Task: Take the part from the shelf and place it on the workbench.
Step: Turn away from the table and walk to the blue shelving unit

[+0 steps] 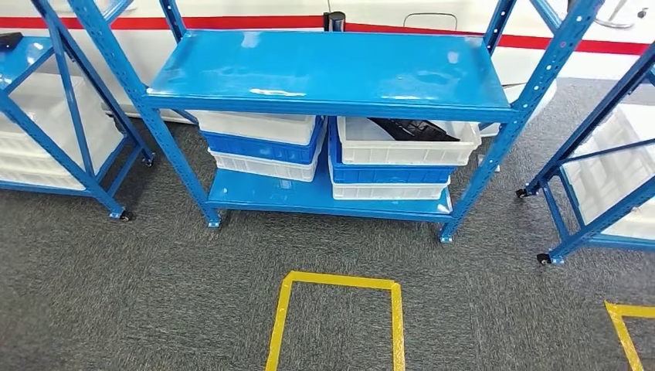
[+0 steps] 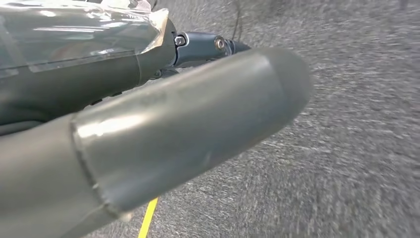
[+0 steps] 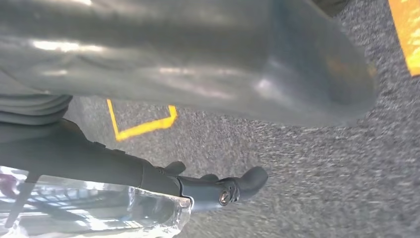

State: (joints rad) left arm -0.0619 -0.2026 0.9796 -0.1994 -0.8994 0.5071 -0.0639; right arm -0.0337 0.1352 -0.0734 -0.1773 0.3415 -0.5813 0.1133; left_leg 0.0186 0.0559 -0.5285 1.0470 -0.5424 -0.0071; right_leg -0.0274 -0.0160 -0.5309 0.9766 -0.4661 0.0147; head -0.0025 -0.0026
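1. Nearest in the head view: grey carpet [image 1: 154, 294] marked with one yellow tape outline cut off by the bottom edge and the corner of a second tape outline [image 1: 629, 328] at the right edge.
2. Left robot hand [image 2: 163, 134] seen close in the left wrist view: thick grey thumb across the frame, darker fingers [image 2: 208, 45] stretched straight behind it, nothing held, fingers apart.
3. Right robot hand [image 3: 198, 64] seen close in the right wrist view: grey thumb above, dark fingers [image 3: 223, 191] extended below, nothing held, fingers apart. Both hanging over blurred carpet, with yellow tape lines underneath.
4. Further off, one blue shelf [image 1: 332, 73] straight ahead on small wheels, with two levels; top level bare and glossy.
5. On the lower level, two stacks of crates side by side, three crates each: white, blue, white. Left stack [image 1: 263, 147] partly hidden under the top board.
6. Black part [image 1: 409, 129] lying in the top white crate [image 1: 405, 143] of the right stack, on the shelf's lower level; only a slanted dark strip visible, the rest hidden by the board, shape hard to make out.
7. Two more blue racks cut off at the frame edges: left rack [image 1: 46, 116] and right rack [image 1: 610, 170], both carrying white crates.
8. Farthest: white wall with one red stripe [image 1: 255, 22].
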